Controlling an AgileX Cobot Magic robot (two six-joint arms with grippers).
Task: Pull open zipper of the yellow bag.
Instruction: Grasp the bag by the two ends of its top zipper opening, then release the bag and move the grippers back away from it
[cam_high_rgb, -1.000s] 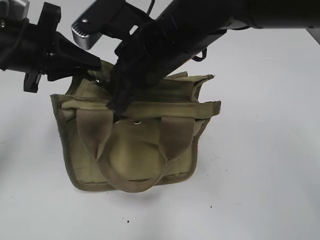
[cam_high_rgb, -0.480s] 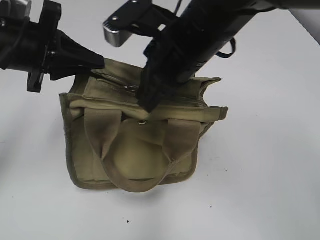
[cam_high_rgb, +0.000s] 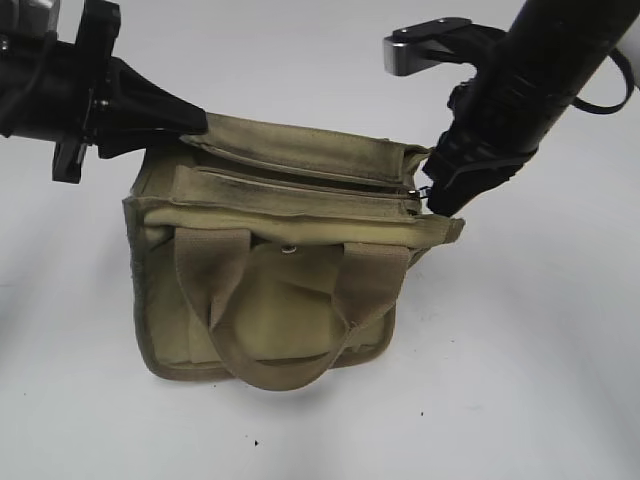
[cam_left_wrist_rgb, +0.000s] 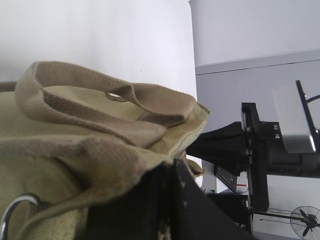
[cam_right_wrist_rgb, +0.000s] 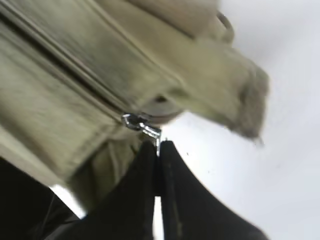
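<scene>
On a bare white counter (cam_high_rgb: 540, 380), the right pincer (cam_right_wrist_rgb: 158, 150) pinches the zipper (cam_high_rgb: 300, 197) tab at the yellow bag's (cam_high_rgb: 270, 300) end while the left pincer (cam_high_rgb: 195, 125) clamps its far corner.

Bare table (cam_high_rgb: 520, 380) lies open around the yellow bag (cam_high_rgb: 265, 320); both arms crowd its top corners.

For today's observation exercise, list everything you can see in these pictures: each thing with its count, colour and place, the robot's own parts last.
yellow bag: one, khaki-yellow, centre of table.
handle: one webbing loop, khaki, on the bag's front.
zipper: one, khaki tape, along the bag's top; silver pull tab at its right end.
snap stud: one, metal, front, between the handle ends.
table: one, white.
left gripper: black, shut on the bag's left top edge.
right gripper: black, shut on the pull tab.
</scene>
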